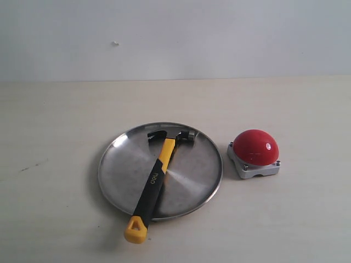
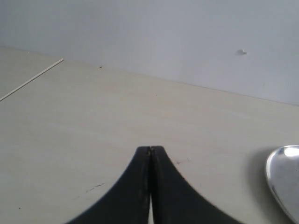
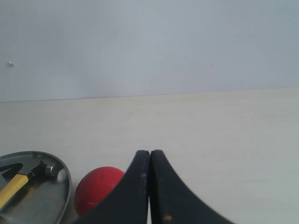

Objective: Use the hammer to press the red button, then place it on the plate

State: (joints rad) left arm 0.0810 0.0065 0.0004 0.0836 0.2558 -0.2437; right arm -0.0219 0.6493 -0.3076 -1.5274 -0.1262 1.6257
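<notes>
The hammer (image 1: 155,179) lies across the silver plate (image 1: 192,175), its dark head near the plate's far rim and its yellow end sticking out over the near rim onto the table. The red button (image 1: 254,147) on its grey base stands just right of the plate. Neither arm shows in the exterior view. My left gripper (image 2: 150,148) is shut and empty over bare table, with the plate's rim (image 2: 280,177) off to one side. My right gripper (image 3: 150,152) is shut and empty too; beyond it I see the red button (image 3: 96,186), the plate (image 3: 46,205) and the hammer's head (image 3: 44,170).
A pale wooden table (image 1: 66,126) runs back to a plain light wall (image 1: 175,33). A thin seam line (image 2: 32,79) crosses the table in the left wrist view.
</notes>
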